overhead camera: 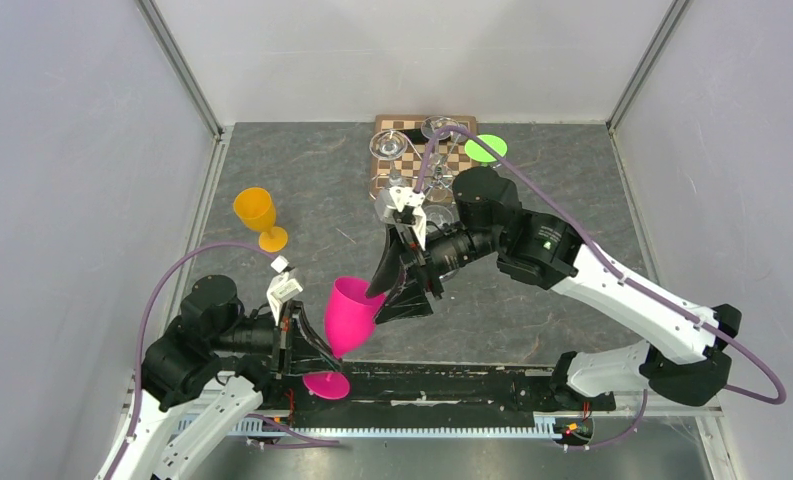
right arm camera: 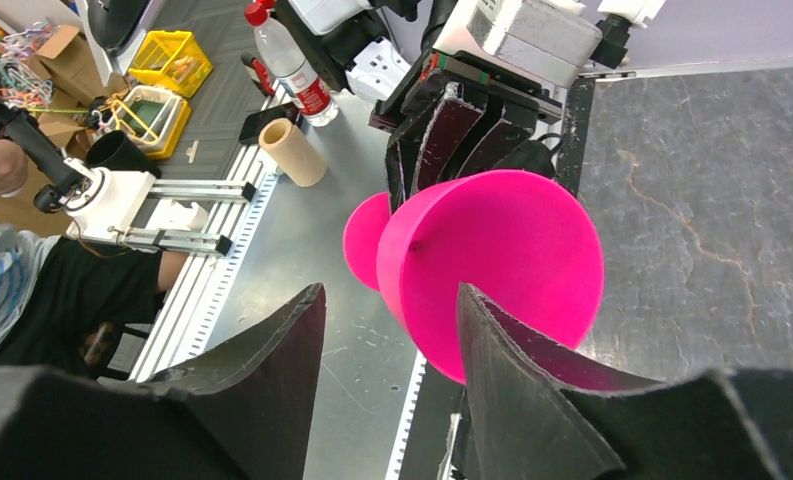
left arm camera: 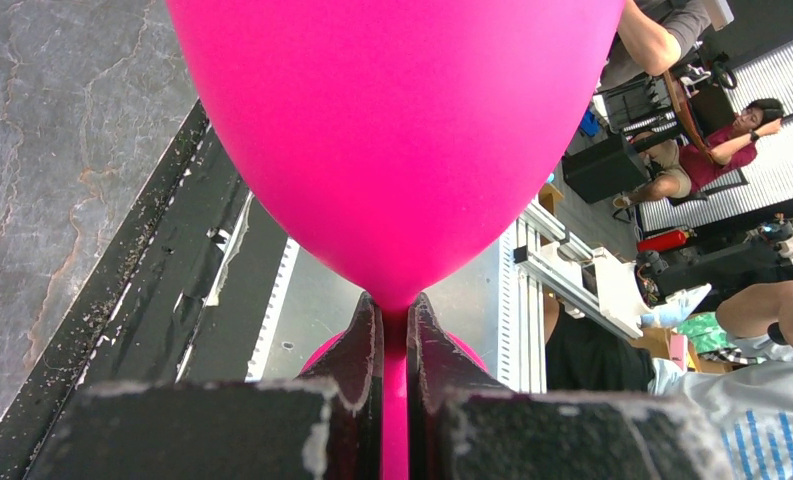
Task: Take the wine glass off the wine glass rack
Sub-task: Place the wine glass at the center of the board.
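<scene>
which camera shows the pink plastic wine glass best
Top external: whole pink plastic wine glass, bowl to foot. Left wrist: just bowl underside, stem and part of foot. Right wrist: bowl side, part of foot.

No legible text or labels.

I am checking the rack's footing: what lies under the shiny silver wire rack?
A wooden chessboard lies under the shiny silver wire rack. The right arm covers the board's near part, so where the rack's base rests cannot be seen.
</scene>
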Available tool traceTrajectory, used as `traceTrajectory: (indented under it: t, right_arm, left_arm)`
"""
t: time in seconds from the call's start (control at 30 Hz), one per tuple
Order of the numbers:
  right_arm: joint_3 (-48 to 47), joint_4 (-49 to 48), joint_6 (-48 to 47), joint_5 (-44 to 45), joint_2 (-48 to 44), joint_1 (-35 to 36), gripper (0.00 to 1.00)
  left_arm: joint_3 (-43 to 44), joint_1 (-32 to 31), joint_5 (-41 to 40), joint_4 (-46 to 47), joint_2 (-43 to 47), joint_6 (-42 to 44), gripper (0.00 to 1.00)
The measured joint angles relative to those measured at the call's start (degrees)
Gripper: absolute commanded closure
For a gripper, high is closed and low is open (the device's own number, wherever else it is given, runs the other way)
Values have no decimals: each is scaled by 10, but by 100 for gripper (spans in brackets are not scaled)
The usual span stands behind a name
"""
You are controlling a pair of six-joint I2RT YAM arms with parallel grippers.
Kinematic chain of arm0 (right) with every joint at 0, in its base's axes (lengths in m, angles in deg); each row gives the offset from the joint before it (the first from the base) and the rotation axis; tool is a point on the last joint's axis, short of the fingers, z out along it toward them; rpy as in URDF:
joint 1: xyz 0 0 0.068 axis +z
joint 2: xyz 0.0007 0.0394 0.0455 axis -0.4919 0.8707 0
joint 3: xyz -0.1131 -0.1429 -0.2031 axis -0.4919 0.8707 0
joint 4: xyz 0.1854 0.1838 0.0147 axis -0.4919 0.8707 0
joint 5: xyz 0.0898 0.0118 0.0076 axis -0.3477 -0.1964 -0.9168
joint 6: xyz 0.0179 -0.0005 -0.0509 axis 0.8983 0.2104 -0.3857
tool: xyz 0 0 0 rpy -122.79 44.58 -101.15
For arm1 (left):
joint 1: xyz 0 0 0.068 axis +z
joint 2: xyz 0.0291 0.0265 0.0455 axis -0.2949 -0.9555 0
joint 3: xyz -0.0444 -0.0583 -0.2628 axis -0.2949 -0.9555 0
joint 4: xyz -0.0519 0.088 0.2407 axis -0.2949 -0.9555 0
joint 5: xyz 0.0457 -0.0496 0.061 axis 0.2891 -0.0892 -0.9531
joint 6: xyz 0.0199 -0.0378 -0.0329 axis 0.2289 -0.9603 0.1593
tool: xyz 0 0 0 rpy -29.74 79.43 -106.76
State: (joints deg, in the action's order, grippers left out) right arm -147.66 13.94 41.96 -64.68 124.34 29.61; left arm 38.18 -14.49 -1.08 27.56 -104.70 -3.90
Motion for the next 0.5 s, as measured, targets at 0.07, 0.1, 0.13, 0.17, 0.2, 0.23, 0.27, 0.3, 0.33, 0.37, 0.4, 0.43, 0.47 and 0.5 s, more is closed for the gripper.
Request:
traceTrajectory:
  t: [0.07,0.1,0.13,0.17,0.2,0.23,0.27,0.3,0.33,0.37,0.4,0.43,0.47,0.5]
  right_arm:
    - [3,-5,1,-10,6,0,52]
    - [4,-8,1,-14,9,0,54]
    - [5,-10,2,-17,12,0,56]
    - [6,-13,3,-20,14,0,58]
    - [7,-16,5,-23,15,0,60]
    - [10,-22,6,-27,15,0,61]
    - [13,-28,9,-30,15,0,63]
    - [15,-31,11,-31,15,1,65]
    - [17,-35,12,-33,15,1,68]
    - [20,-39,14,-34,15,2,70]
    - [23,-43,16,-35,15,3,72]
    - [25,-44,17,-36,15,5,73]
    - [26,-45,19,-36,15,6,75]
    - [29,-47,20,-37,15,9,77]
  left_arm:
    - [1,0,0,-3,0,0,98]
    - [1,0,0,-4,0,0,98]
    - [2,0,0,-5,0,0,98]
    - [3,0,0,-7,0,0,98]
    - [3,0,0,-7,0,0,98]
    - [3,0,0,-7,0,0,98]
    - [3,0,0,-7,0,0,98]
    - [3,0,0,-7,0,0,98]
    - [3,0,0,-8,0,0,98]
    - [4,0,0,-7,0,0,98]
    - [4,0,0,-8,0,0,98]
    - [4,0,0,-7,0,0,98]
    - [4,0,0,-7,0,0,98]
    - [4,0,0,-7,0,0,98]
